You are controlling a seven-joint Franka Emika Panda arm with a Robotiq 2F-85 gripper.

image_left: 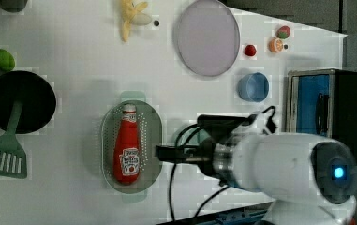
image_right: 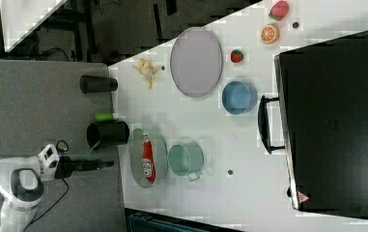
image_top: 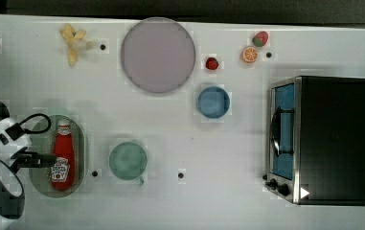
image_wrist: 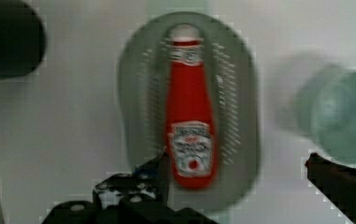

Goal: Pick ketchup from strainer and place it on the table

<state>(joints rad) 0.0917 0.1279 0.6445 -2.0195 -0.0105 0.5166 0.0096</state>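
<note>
The ketchup [image_top: 62, 155] is a red bottle with a white label, lying flat in the pale green oval strainer [image_top: 82, 143] on the white table [image_top: 194, 201]. Its cap points toward the top view's top. In the left view the ketchup [image_left: 128, 145] lies along the strainer [image_left: 152, 126], and my gripper [image_left: 161, 153] reaches in from the left view's right. My gripper [image_wrist: 237, 158] is open and hangs above the strainer [image_wrist: 241, 93]. Its fingers [image_wrist: 157, 168] stand either side of the bottle's label end, well apart from the ketchup [image_wrist: 189, 107]. Nothing is held.
A teal cup [image_top: 128, 160] stands close beside the strainer. Farther off are a blue bowl [image_top: 213, 101], a grey plate [image_top: 157, 55], a strawberry [image_top: 212, 63], a banana [image_top: 74, 43] and a toaster oven [image_top: 324, 139]. A black pan [image_left: 19, 101] and green spatula [image_left: 5, 157] lie beyond the strainer.
</note>
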